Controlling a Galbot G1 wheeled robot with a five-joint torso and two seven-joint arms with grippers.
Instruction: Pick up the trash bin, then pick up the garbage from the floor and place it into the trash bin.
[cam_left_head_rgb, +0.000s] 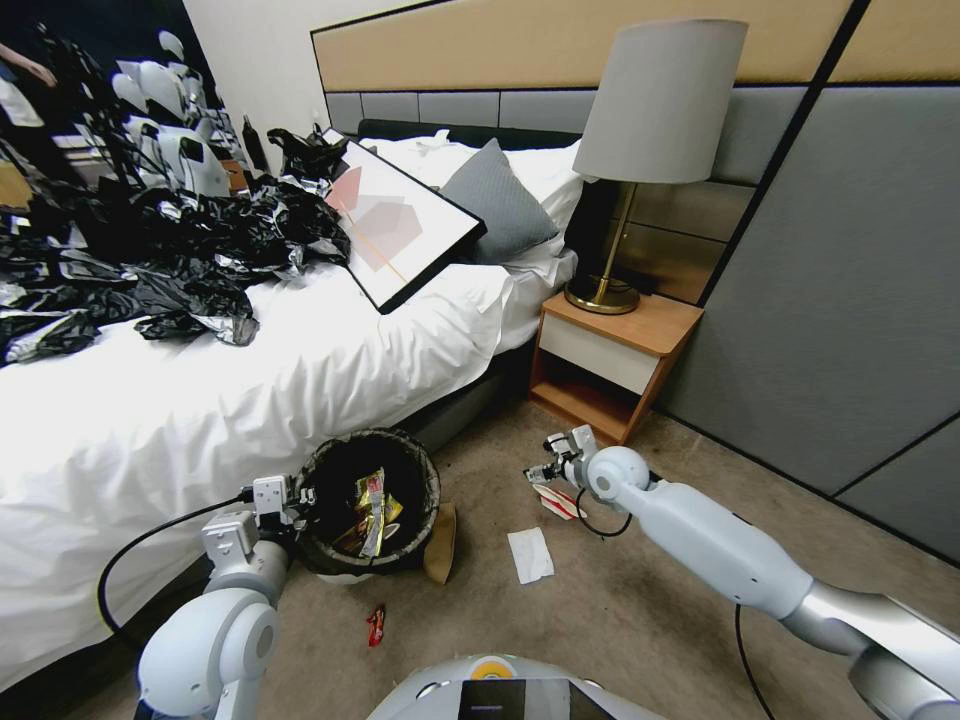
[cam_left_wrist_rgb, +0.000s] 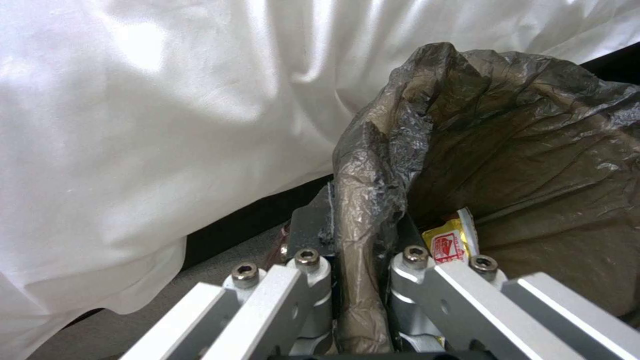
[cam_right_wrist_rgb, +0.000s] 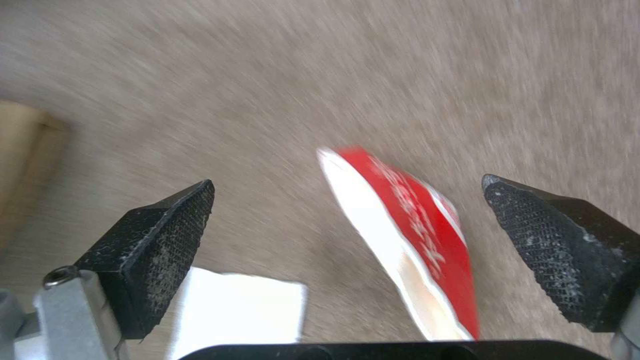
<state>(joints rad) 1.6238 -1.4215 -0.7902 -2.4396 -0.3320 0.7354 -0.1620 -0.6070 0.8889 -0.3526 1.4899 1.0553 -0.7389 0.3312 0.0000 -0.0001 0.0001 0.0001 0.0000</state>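
Beside the bed (cam_left_head_rgb: 200, 400): trash bin (cam_left_head_rgb: 368, 500), rim pinched by left gripper (cam_left_head_rgb: 300, 497) (kept within reach). Right gripper (cam_right_wrist_rgb: 347, 235), jaws spread, poised above red-and-white wrapper (cam_right_wrist_rgb: 407, 235) on carpet (cam_left_head_rgb: 620, 600), apparently for pickup.

Carpet floor (cam_left_head_rgb: 620, 610): tissue (cam_left_head_rgb: 529, 554), wrappers (cam_left_head_rgb: 558, 502).

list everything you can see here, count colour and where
trash bin: 1, white with dark bag, floor by bed
wrappers in bin: several, yellow and red
red-and-white wrapper: 1, carpet below right claw
tissue: 1, white, carpet
small red wrapper: 1, carpet before bin
cardboard piece: 1, brown, against bin
bed: 1, white
black plastic sheeting: heap, on bed
framed picture: 1, on bed
pillow: 1, grey
nightstand: 1, wood
lamp: 1, grey shade
left claw: shut on bin rim
right claw: open, above wrapper
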